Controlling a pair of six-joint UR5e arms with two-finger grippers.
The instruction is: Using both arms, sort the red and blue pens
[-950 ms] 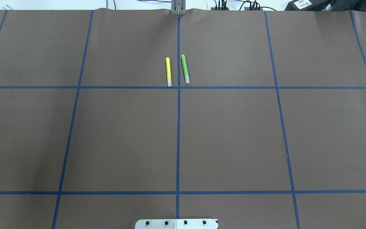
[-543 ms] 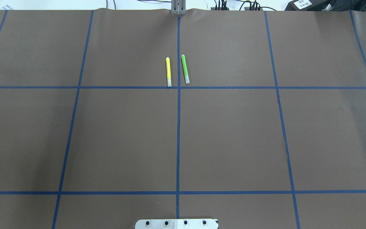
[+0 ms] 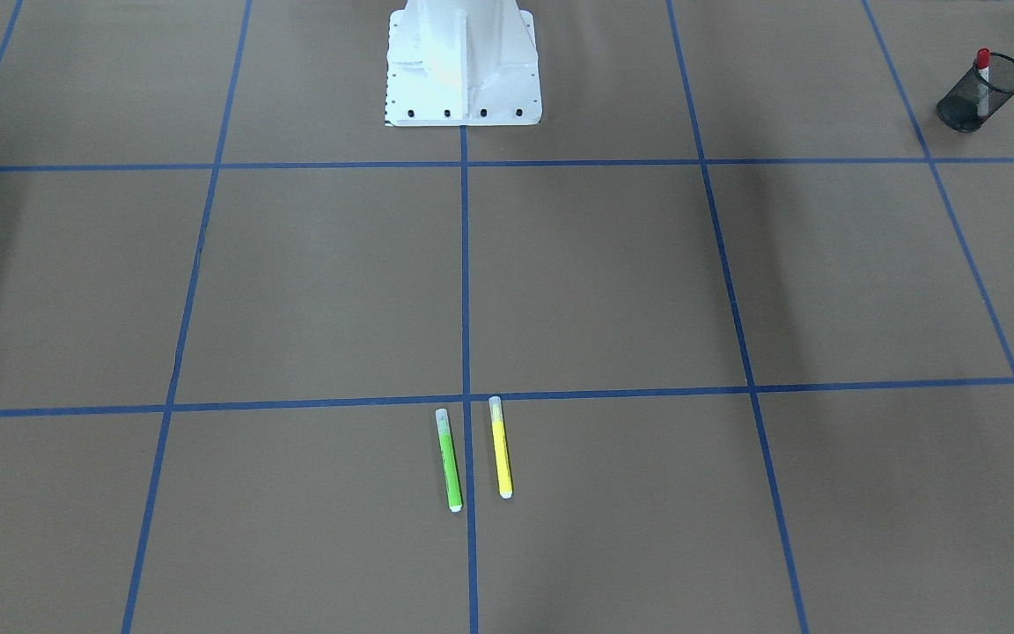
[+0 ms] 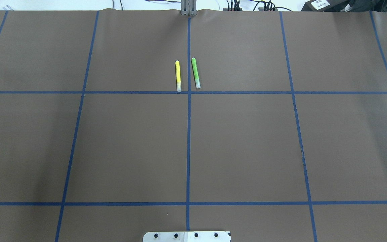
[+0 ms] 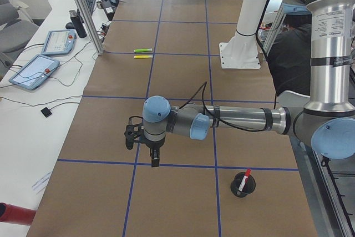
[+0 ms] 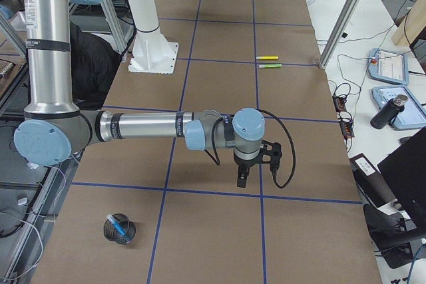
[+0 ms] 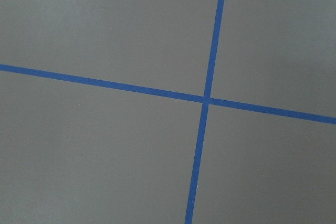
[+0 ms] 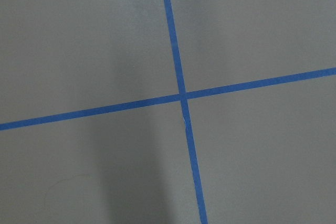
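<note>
In the front-facing view the brown-papered counter (image 3: 604, 282) carried a green marker (image 3: 449, 460) and a yellow marker (image 3: 500, 446), lying side by side but apart, one on each side of a blue tape line (image 3: 464, 264). The red pen (image 3: 983, 63) stood cap-up in a black mesh cup (image 3: 965, 107) at the corner on the robot's left. The overhead view showed only those two markers and the edge of the white pedestal base (image 4: 186, 236). From the left end, the left arm (image 5: 238, 119) stretched over the counter, its left pincer (image 5: 155, 163) pointing down high over bare paper, away from the red pen's cup. I could not tell whether it was spread or pressed together. From the right end, the right arm (image 6: 143, 126) reached out likewise. The right pincer (image 6: 242, 181) could not be judged either, and the blue pen (image 6: 118, 225) lay slanted in a second mesh cup (image 6: 128, 236). Both wrist views held only brown paper and crossing tape.
</note>
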